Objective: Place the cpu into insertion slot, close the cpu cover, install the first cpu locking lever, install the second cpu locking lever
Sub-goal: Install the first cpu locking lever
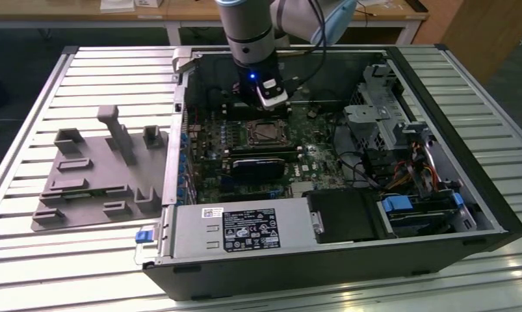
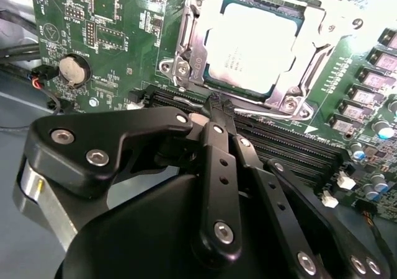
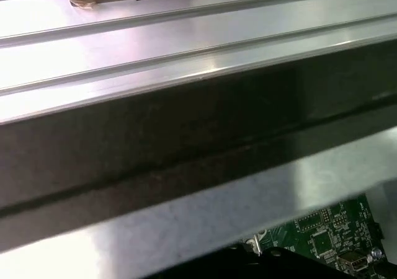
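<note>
The cpu (image 2: 254, 43) sits under its shut cpu cover (image 2: 189, 43), our closed, empty claw (image 2: 216, 107) just beside it, so we guess the locking step needs a careful push.

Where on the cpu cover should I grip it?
The cpu cover lies flat around the cpu, so only its outer edges are exposed. Probably pinch the bar nearest the memory slots, coming from above on that side, where the hand sits.
</note>
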Available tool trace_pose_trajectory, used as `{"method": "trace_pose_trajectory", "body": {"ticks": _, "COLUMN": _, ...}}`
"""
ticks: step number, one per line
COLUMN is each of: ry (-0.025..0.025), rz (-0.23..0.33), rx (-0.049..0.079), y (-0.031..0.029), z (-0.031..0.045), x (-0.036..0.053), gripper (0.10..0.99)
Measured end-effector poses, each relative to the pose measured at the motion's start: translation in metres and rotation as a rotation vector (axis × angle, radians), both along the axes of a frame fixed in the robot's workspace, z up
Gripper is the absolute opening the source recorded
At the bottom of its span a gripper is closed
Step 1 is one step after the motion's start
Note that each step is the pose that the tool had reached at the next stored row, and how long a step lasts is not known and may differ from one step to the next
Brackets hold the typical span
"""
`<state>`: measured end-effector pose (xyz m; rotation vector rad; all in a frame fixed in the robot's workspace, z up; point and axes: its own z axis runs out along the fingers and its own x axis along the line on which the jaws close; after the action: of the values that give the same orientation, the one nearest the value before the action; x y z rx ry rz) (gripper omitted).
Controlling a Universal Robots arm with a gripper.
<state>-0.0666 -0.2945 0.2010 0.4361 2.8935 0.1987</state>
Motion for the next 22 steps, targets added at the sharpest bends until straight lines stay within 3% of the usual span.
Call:
{"method": "trace_pose_trajectory", "body": {"ticks": 7, "ry": -0.0001, "rz": -0.017, "rx": -0.012, "y": 0.0012, "z": -0.0003, "x": 0.0033, "gripper": 0.102}}
{"method": "trace_pose_trajectory", "body": {"ticks": 14, "ry": 0.0, "rz": -0.035, "rx": -0.014, "y": 0.009, "z": -0.0007, "x": 0.0033, "gripper": 0.102}}
{"method": "trace_pose_trajectory", "body": {"ticks": 22, "ry": 0.0005, "rz": -0.088, "rx": -0.014, "y": 0.0098, "z": -0.002, "x": 0.0033, "gripper": 0.102}}
